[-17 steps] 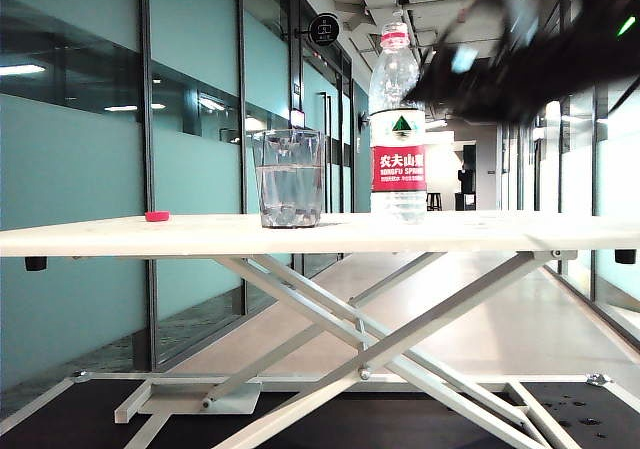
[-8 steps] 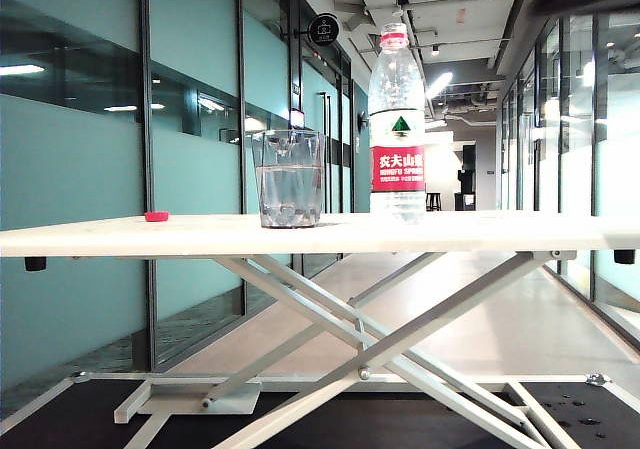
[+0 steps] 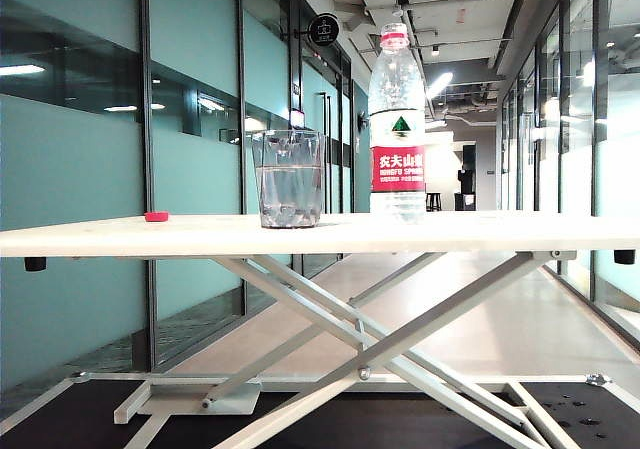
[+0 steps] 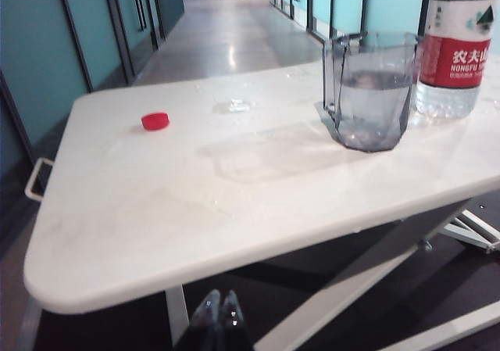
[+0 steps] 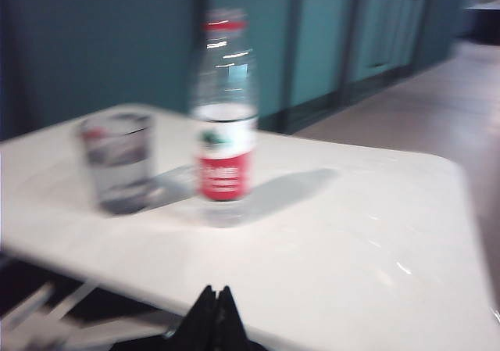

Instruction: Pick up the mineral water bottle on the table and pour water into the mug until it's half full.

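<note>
Left wrist view gives me the nearest detail: the left gripper (image 4: 220,312) sits at the bottom edge of the frame, its fingertips pressed together on nothing, off the near edge of the table (image 4: 156,218). This view lets me see the tabletop from above, with a small red cap (image 4: 155,120) lying alone toward the upper left, and the mug (image 4: 369,90) at the upper right, holding water to about its middle. The mineral water bottle (image 4: 461,50) stands just beside it, cropped by the frame's top right corner.

Right wrist view is blurred; the right gripper (image 5: 214,320) shows at the bottom centre, tips together and empty, short of the table edge. Beyond it the bottle stands upright, uncapped, with the mug to its left.

Exterior view shows neither gripper. I see the table side-on, the cap at far left, mug and bottle near the centre.
</note>
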